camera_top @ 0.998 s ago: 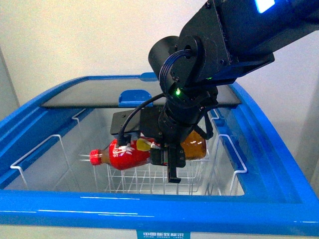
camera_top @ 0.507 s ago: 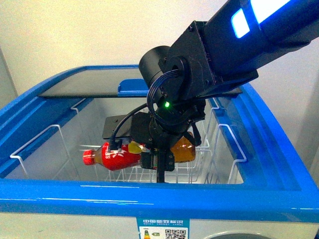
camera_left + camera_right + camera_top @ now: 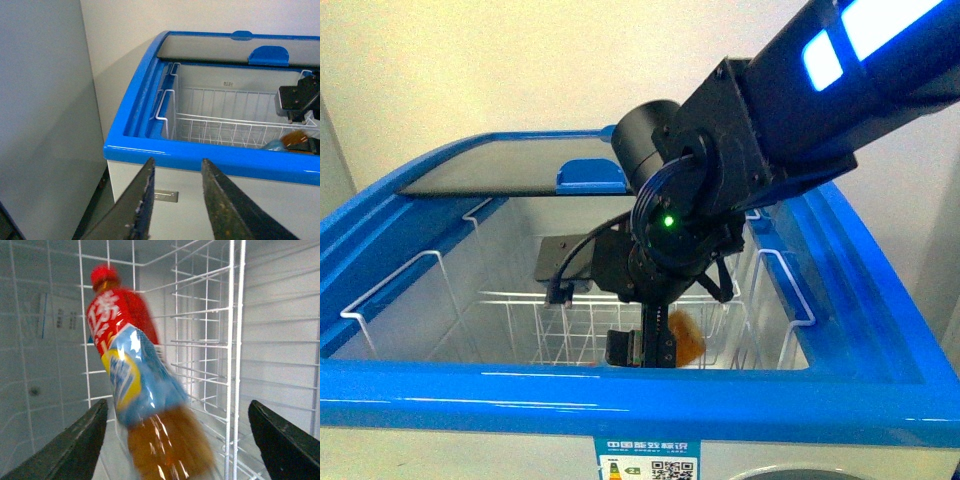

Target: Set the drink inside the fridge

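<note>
The drink (image 3: 135, 380), a red-capped bottle with a red, blue and yellow label and amber liquid, shows blurred between my right gripper's (image 3: 177, 407) wide-open jaws, touching neither, against the white wire basket (image 3: 220, 340). From the front, my right gripper (image 3: 642, 358) points down inside the fridge (image 3: 620, 400), a white chest with a blue rim. Only the drink's amber end (image 3: 687, 335) shows beside it. My left gripper (image 3: 177, 161) hangs open and empty outside the fridge (image 3: 200, 155), before its front left corner.
The sliding glass lid (image 3: 510, 175) with its blue handle (image 3: 592, 175) sits pushed to the back. Wire basket loops (image 3: 390, 290) stand along the left inner wall. A grey panel (image 3: 45, 125) stands close to the fridge's left side.
My right gripper held the drink lying crosswise over the basket. It has since reached lower and opened, and the drink has left the jaws and sunk into the basket.
</note>
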### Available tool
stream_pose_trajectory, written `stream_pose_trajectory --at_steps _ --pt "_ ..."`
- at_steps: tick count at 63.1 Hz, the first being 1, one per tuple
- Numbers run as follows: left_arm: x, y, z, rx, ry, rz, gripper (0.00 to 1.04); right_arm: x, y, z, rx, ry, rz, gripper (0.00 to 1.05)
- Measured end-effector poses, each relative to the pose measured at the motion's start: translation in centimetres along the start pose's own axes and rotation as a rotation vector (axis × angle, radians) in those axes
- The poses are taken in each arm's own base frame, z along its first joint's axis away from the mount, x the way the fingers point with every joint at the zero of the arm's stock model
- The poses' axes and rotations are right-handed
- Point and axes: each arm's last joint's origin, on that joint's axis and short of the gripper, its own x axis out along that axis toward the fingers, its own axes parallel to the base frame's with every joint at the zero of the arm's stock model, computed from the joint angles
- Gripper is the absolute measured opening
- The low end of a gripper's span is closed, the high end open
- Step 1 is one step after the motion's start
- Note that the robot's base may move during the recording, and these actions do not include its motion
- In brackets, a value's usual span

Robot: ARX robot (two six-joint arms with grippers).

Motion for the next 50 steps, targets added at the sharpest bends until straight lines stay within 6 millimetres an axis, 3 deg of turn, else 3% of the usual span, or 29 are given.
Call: stream_pose_trajectory --at_steps 5,12,21,23,30,34,37,46,50 --pt "0.0 0.0 0.0 0.000 0.000 0.000 0.47 -1.6 -1.2 0.3 0.029 -0.033 -0.031 0.98" --pt "0.0 0.0 0.0 0.000 0.000 0.000 0.67 -5.1 -3.7 0.6 0.082 -0.081 -0.101 0.97" --pt "0.0 0.0 0.0 0.000 0.000 0.000 0.98 -13.0 -8.8 -0.4 0.271 -0.151 -0.263 0.97" --pt "0.0 0.0 0.0 0.000 0.000 0.000 0.97 -15.7 -10.1 -1.2 0.331 -0.150 -0.336 0.97" --pt "0.0 0.0 0.0 0.000 0.000 0.000 0.97 -22.0 -11.4 -3.9 0.507 -0.105 -0.563 0.97" --pt "0.0 0.0 0.0 0.000 0.000 0.000 0.97 -26.8 -10.2 -6.2 0.701 -0.089 -0.689 0.97" --pt "0.0 0.0 0.0 0.000 0.000 0.000 0.97 -29.9 -7.5 -7.5 0.865 -0.073 -0.712 0.97" --pt "0.0 0.0 0.0 0.000 0.000 0.000 0.97 -34.8 0.0 -8.5 1.107 -0.083 -0.644 0.97" --pt "0.0 0.0 0.0 0.000 0.000 0.000 0.97 -37.3 5.2 -8.5 1.223 -0.098 -0.628 0.97"
